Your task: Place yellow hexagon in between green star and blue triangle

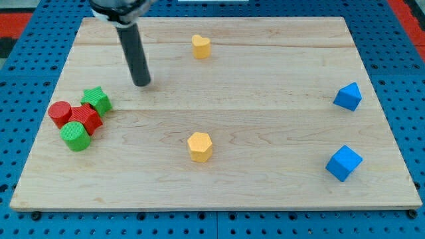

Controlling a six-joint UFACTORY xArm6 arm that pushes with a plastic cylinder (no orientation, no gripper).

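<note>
The yellow hexagon (200, 146) lies near the board's lower middle. The green star (97, 99) sits at the view's left, touching a cluster of red and green blocks. The blue triangle (348, 97) is at the view's right, upper side. My tip (141, 83) rests on the board in the upper left part, to the right of and slightly above the green star, well up and left of the yellow hexagon. It touches no block.
A red cylinder (60, 113), a red block (88, 117) and a green cylinder (76, 135) crowd below the star. A yellow heart-like block (201, 46) lies at the top middle. A blue cube (344, 162) sits lower right. The wooden board (265, 192) rests on blue pegboard.
</note>
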